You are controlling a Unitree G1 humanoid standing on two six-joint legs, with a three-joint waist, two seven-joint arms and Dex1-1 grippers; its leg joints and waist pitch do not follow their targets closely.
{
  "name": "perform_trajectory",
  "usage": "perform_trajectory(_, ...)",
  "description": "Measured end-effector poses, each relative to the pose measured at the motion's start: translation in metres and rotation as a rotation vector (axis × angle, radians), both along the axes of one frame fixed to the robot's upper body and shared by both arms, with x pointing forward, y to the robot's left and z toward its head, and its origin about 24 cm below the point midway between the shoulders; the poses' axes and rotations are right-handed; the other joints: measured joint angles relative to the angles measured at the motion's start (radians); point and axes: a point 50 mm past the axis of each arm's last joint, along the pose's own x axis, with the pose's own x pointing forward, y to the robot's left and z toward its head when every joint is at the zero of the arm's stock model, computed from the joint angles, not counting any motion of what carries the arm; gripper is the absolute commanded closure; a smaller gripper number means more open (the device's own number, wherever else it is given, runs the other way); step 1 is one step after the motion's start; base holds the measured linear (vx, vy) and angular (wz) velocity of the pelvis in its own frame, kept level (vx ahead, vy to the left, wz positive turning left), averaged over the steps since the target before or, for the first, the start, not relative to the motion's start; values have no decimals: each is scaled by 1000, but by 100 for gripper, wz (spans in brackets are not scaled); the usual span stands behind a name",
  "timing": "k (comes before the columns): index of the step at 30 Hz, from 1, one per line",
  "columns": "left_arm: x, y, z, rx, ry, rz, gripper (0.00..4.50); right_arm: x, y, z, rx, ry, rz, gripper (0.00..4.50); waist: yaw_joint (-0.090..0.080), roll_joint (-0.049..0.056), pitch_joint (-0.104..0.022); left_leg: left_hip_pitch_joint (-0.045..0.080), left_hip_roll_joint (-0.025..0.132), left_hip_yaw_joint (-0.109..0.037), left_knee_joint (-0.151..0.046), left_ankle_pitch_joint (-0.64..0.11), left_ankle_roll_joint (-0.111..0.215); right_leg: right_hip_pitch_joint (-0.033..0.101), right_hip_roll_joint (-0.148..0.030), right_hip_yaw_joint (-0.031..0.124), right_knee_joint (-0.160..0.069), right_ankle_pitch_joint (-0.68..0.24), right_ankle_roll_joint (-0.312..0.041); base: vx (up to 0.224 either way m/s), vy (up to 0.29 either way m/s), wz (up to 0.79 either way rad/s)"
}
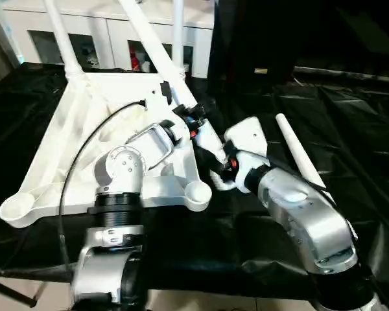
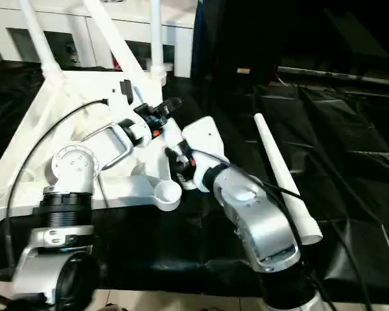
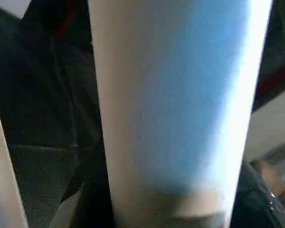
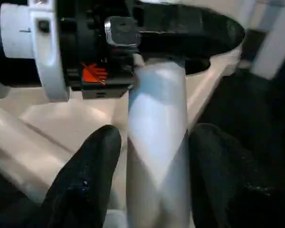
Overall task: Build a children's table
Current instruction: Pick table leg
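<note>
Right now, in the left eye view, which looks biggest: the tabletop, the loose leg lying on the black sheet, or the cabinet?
1. Tabletop, clearly largest.
2. Loose leg and cabinet: unsure, since the cabinet is cut off by the picture's edge and farther away.

standing legs (image 1: 60,39) crowd the table top (image 1: 84,129) at its far edge. a loose leg (image 2: 285,175) crosses the black cover (image 2: 350,168) to the right; room remains beyond it.

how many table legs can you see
4. Two legs stand in the far corner sockets, one slanted leg is between both grippers, and one loose leg lies on the black cover at right.
</note>
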Motion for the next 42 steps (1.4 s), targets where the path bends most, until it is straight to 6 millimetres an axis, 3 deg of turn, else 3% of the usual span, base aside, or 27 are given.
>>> perform_trajectory(4, -7, 3, 5, 33, -76, -152, 262, -6, -31, 4, 111, 186, 127, 150, 7, 3, 2, 1, 0, 0, 1, 0, 0, 2, 0, 1, 0, 3, -6, 0, 0, 0)
perform_trajectory(6, -9, 4, 9, 30, -98, -193, 262, -8, -36, 7, 135, 209, 166, 150, 6, 8, 2, 1, 0, 0, 1, 0, 0, 2, 0, 1, 1, 4, -6, 0, 0, 0)
perform_trajectory(10, -17, -3, 13, 12, -120, -317, 262, -9, -38, 13, 198, 271, 265, 150, 4, 17, 0, 2, 0, 1, 1, 0, 0, 1, 0, 0, 2, 5, -7, 0, 0, 0)
perform_trajectory(14, -24, -6, 19, -34, -142, -409, 262, -8, -43, 22, 257, 307, 300, 150, 3, 17, 0, 2, 0, 1, 1, 1, 0, 1, 0, 0, 2, 3, -3, 0, 0, 0)
perform_trajectory(20, -30, -10, 25, -100, -158, -494, 262, -10, -41, 18, 270, 383, 355, 150, 8, 17, 0, 2, 0, 1, 3, 1, 0, 2, 0, 0, 2, 4, -3, 0, 0, 0)
perform_trajectory(31, -32, -11, 26, -109, -166, -509, 264, -10, -38, 12, 245, 428, 359, 249, 28, 17, 0, 1, 0, 2, 4, 1, 0, 2, 0, 1, 2, 3, -2, 0, 0, 0)
perform_trajectory(36, -30, -7, 27, -106, -175, -494, 264, -8, -35, 12, 237, 397, 349, 255, 28, 17, 0, 1, 0, 2, 4, 1, 0, 1, 0, 0, 2, 3, -2, 0, 0, 0)
perform_trajectory(37, -30, -7, 28, -104, -180, -488, 194, -8, -34, 12, 238, 389, 345, 256, 28, 17, 0, 1, 0, 2, 4, 1, 0, 1, 0, 1, 2, 3, -1, 0, 0, 0)
perform_trajectory(40, -26, -7, 25, -51, -173, -425, 187, -5, -30, 10, 216, 361, 288, 257, 28, 17, 0, 1, 0, 2, 4, 1, -1, 2, 0, 0, 1, 3, -1, 0, 0, 0)
perform_trajectory(42, -23, -8, 23, -11, -171, -370, 158, -3, -27, 5, 206, 352, 230, 257, 28, 18, 0, 1, 0, 1, 4, 1, -1, 1, 0, 0, 1, 3, -1, 0, 0, 0)
